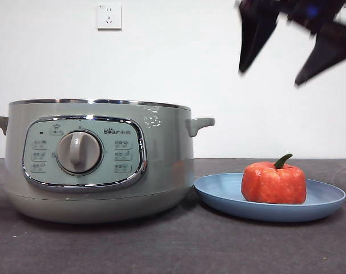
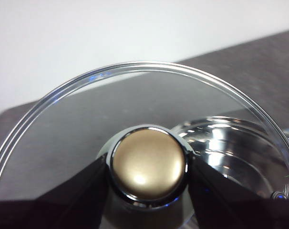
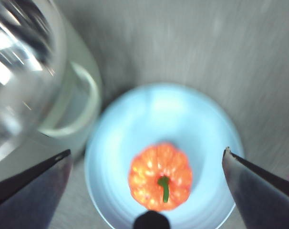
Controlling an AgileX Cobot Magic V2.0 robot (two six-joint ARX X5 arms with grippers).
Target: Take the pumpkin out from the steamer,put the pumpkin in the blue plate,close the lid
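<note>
The orange-red pumpkin sits upright in the blue plate, to the right of the steamer. High above the plate, my right gripper hangs open and empty. The steamer's top is uncovered. In the left wrist view, my left gripper is shut on the knob of the glass lid, held in the air, with the steamer's shiny inside showing through the glass. Neither the lid nor the left gripper shows in the front view.
A dark grey table carries the pot and the plate, which nearly touch. The steamer's side handle points toward the plate. A white wall with a socket stands behind.
</note>
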